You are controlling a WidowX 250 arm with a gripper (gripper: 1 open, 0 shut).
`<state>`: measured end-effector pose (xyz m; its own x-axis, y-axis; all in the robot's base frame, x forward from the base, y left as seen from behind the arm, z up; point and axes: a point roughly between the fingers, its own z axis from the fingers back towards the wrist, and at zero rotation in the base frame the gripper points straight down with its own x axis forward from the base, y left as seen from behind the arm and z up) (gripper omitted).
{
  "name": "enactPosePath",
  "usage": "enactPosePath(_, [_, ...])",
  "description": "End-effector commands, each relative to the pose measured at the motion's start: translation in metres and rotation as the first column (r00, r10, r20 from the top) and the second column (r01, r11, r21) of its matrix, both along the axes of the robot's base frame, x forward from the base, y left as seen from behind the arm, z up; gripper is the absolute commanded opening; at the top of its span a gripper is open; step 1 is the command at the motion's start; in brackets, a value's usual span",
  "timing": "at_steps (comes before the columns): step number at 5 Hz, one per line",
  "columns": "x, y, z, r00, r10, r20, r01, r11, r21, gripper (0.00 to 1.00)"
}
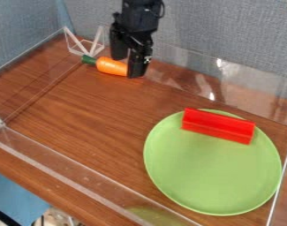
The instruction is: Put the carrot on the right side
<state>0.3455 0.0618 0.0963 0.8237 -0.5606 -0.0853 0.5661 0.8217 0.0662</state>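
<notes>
My gripper (128, 60) is wide open, right over the carrot (108, 65) at the back of the bench (86, 115). A red block (217, 124) lies on the green plate (216, 172).

Black end effector (130, 58), two long slim fingers (140, 64), boxy black wrist.

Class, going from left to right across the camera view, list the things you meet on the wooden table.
Carrot → pincer → red block on the green plate.
</notes>
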Motion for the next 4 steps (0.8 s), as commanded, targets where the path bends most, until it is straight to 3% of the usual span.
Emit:
enactPosePath(1, [0.026,-0.007,0.012,0.984,-0.155,0.086,0.153,0.988,0.029,1.0])
enactPosePath(3, [0.045,-0.008,0.0,0.956,-0.27,0.118,0.265,0.963,0.053,1.0])
enactPosePath(4, [0.053,0.009,0.007,0.943,-0.306,0.129,0.3,0.952,0.06,1.0])
